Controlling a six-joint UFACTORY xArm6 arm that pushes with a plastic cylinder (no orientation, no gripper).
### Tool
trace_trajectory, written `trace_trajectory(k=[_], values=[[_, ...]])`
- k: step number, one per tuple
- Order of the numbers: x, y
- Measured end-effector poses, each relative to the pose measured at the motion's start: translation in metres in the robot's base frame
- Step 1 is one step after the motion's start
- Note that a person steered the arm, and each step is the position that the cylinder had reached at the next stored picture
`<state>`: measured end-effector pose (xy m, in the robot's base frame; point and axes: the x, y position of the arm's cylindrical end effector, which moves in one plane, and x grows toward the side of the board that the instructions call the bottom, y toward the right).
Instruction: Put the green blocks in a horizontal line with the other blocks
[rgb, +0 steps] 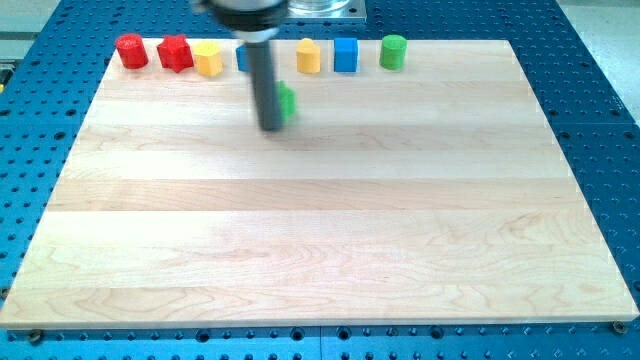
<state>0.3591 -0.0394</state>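
My tip (271, 126) rests on the wooden board (320, 230), touching the left side of a green block (287, 102) that is partly hidden behind the rod. Along the view's top edge stands a row: a red cylinder (131, 51), a red star-shaped block (174, 53), a yellow block (208, 59), a blue block (243, 57) mostly hidden by the rod, a yellow block (309, 57), a blue cube (346, 54) and a green cylinder (393, 52). The green block by my tip lies below the row, under the gap between the hidden blue and the second yellow.
The board sits on a blue perforated table (600, 120). The arm's mount (325, 10) is at the view's top centre.
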Motion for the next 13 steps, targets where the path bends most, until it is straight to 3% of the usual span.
trace_trajectory(k=[1, 2, 3, 4, 6, 8, 10, 11, 13], values=[[0.023, -0.109], [-0.016, -0.020], [-0.022, 0.109], [0.009, 0.092], [-0.042, 0.040], [-0.062, 0.171], [-0.079, 0.190], [-0.059, 0.186], [-0.100, 0.241]])
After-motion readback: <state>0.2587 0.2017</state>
